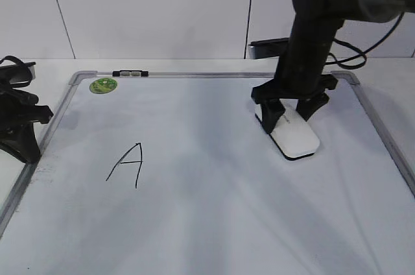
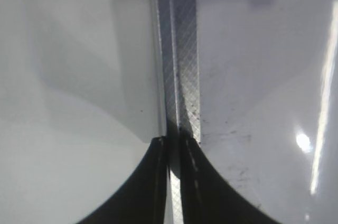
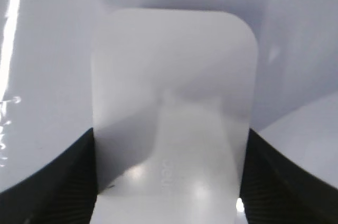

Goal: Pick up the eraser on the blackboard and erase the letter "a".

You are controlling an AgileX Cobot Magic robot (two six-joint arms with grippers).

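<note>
Two arms are sharing this scene, and only one is working. The blackboard point(image 1: 214, 223), a white dry-erase surface in a grey frame, is lying flat and filling most of the exterior view, so anything set on it is staying put and reachable from above. Its far rail at 12 o'clock is carrying a small dark clip point(image 1: 128, 74), and a round green sticker point(image 1: 104, 85) is sitting at about 10 o'clock.

The right arm is reaching down over the board at roughly 2 o'clock, its right gripper point(image 1: 292, 109) straddling the eraser point(image 1: 296, 137), which is lying felt-side down on the board. In the right wrist view the dark fingers point(image 3: 63, 182) are sitting close against both long sides of the white body point(image 3: 171, 118); the claw is opened about to the eraser's width, and whether it is already squeezing I cannot tell. Gripping across the narrow width seems sensible, since it would leave the felt face free to wipe.

The left gripper point(image 1: 23, 129) is parked off the board's edge at 9 o'clock, probably to stay clear. Its wrist view is showing the fingers point(image 2: 153, 182) nearly together over the frame rail point(image 2: 179, 76), holding nothing.

Only a capital "A" point(image 1: 128, 165) is showing, at about 8 o'clock. No lowercase letter "a" is visible anywhere; it may be hidden behind the right arm, or absent. The eraser's far end is hidden under the gripper.
</note>
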